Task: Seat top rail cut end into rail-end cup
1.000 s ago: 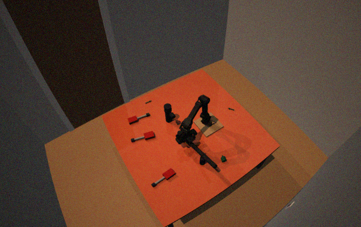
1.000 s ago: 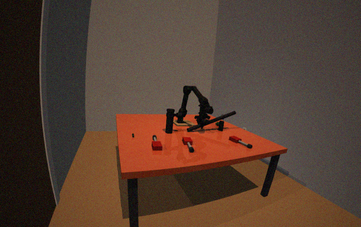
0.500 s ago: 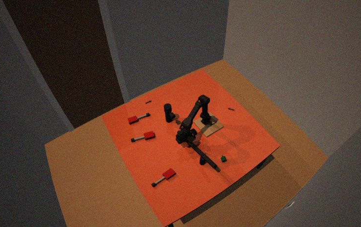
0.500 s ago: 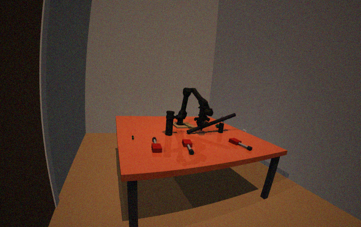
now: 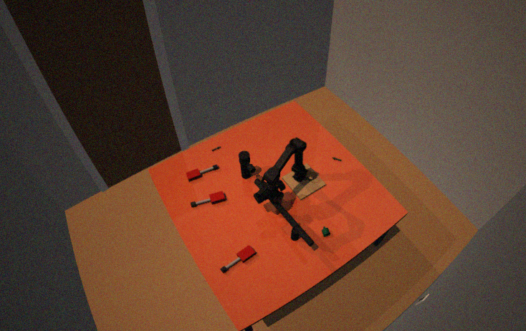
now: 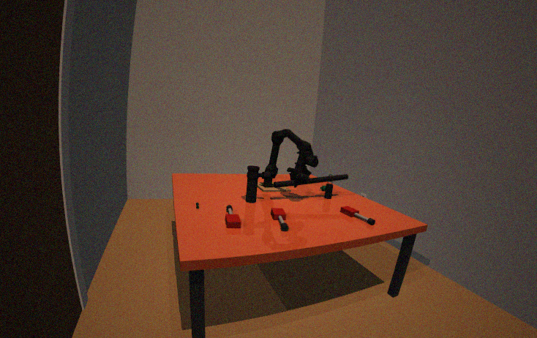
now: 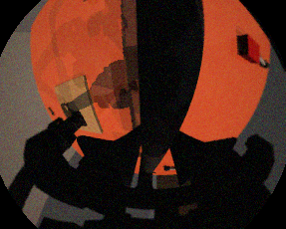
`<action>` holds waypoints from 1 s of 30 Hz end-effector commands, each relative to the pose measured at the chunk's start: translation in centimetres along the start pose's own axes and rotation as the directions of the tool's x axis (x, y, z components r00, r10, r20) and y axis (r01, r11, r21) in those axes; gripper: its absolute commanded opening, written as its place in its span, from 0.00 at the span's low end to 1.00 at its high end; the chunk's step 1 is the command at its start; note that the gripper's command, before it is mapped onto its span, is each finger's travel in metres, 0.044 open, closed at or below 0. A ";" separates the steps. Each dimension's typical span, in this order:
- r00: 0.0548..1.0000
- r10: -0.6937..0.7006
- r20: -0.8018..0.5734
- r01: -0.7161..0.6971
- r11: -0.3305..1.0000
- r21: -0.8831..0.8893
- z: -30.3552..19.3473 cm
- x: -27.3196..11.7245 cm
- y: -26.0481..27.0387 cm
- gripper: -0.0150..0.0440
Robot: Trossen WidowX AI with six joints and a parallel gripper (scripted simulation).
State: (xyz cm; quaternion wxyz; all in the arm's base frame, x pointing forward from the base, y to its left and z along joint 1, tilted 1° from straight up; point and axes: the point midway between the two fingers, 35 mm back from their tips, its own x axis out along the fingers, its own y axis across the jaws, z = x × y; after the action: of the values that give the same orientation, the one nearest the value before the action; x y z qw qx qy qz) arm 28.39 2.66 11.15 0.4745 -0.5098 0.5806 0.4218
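Observation:
The dark rail slants over the orange table. My gripper is shut on the rail, partway along it. The rail's end toward the big post is the lower one, apart from the post in the exterior view. The dark band and cup stick out from the post's upper part, above that rail end. The rail's other end reaches past the small post; the loop cap is too small to make out clearly.
Red-headed tools lie on the table, two toward the big post's side and one farther off. A green piece lies near the small post. The arm stands on a pale board.

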 end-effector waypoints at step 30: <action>0.994 -0.007 -0.109 0.008 1.000 0.007 -2.7 -3.2 0.2 0.25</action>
State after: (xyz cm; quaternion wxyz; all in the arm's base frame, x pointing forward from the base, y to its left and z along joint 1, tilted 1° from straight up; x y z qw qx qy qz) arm 27.95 0.91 14.41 0.4462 -0.5305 0.6058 0.3904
